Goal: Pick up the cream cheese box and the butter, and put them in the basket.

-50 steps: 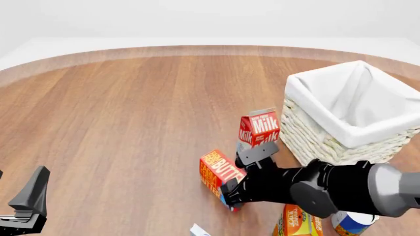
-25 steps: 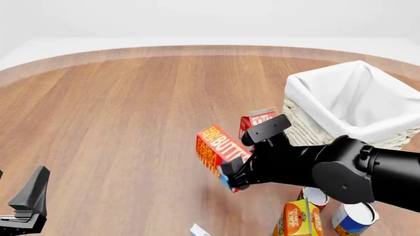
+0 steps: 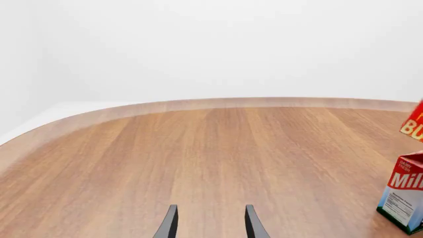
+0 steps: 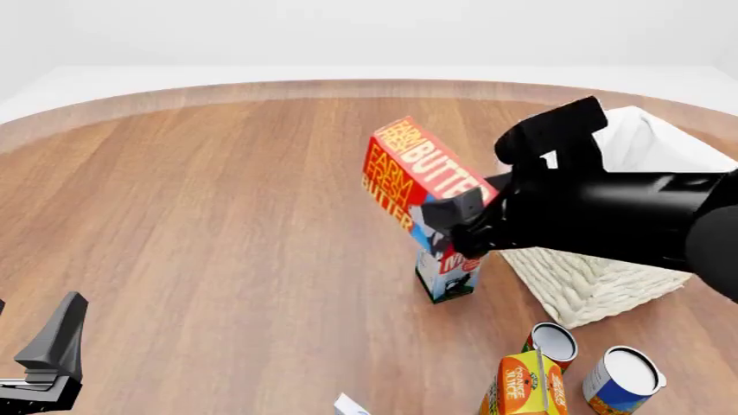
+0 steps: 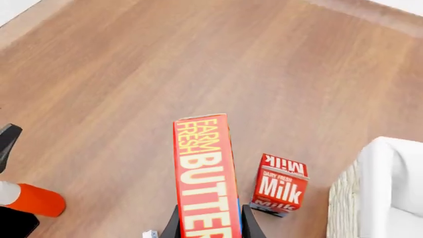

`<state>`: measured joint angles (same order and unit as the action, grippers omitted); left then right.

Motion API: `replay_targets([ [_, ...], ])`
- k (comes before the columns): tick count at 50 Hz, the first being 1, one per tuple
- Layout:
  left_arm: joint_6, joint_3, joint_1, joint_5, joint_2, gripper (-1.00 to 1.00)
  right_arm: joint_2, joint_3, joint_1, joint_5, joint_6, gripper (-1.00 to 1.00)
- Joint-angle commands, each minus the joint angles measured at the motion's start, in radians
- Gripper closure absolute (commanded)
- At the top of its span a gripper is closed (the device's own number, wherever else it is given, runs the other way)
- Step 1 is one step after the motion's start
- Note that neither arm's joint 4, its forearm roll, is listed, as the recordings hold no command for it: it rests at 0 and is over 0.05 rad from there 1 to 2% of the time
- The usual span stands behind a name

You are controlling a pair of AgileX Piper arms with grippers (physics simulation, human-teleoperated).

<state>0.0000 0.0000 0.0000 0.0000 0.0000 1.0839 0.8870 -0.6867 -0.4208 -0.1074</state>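
The butter (image 4: 417, 175), a red-and-orange carton, hangs tilted above the table just left of the basket (image 4: 590, 285). My right gripper (image 4: 458, 218) is shut on its lower end. In the right wrist view the butter (image 5: 205, 173) stands between the two fingers, with the basket's white rim (image 5: 378, 183) to one side. A small white corner at the front edge is the cream cheese box (image 4: 349, 405), also seen as a speck (image 5: 150, 234). My left gripper (image 4: 34, 359) sits low at the front left, open and holding nothing (image 3: 210, 227).
A red milk carton (image 4: 448, 278) stands under the held butter, close to the basket wall. A red can, a blue-and-white can (image 4: 554, 343) (image 4: 623, 377) and an orange juice carton (image 4: 526, 386) crowd the front right. An orange-red rounded object (image 5: 31, 200) lies near the left arm.
My right gripper has lifted the butter off the table, up and to the right toward the basket. The milk carton now shows below it. The left arm has not moved.
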Motion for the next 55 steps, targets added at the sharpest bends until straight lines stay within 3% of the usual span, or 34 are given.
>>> replay_targets([
  [1,0.0,0.0,0.0,0.0,0.0,-1.0,-0.079,0.103,0.057,-0.055,-0.007,1.0],
  [3,0.0,0.0,0.0,0.0,0.0,-1.0,-0.089,0.107,0.076,-0.055,-0.013,1.0],
  [9,0.0,0.0,0.0,0.0,0.0,-1.0,-0.117,0.144,0.172,-0.061,-0.116,1.0],
  [11,0.0,0.0,0.0,0.0,0.0,-1.0,-0.133,0.154,0.23,-0.06,-0.069,1.0],
  [25,0.0,0.0,0.0,0.0,0.0,-1.0,-0.144,0.195,0.384,-0.095,-0.117,1.0],
  [32,0.0,0.0,0.0,0.0,0.0,-1.0,-0.164,0.204,0.457,-0.093,-0.114,1.0],
  [42,0.0,0.0,0.0,0.0,0.0,-1.0,-0.179,0.188,0.6,-0.068,-0.172,1.0],
  [55,0.0,0.0,0.0,0.0,0.0,-1.0,-0.183,0.117,0.657,-0.004,-0.226,1.0],
])
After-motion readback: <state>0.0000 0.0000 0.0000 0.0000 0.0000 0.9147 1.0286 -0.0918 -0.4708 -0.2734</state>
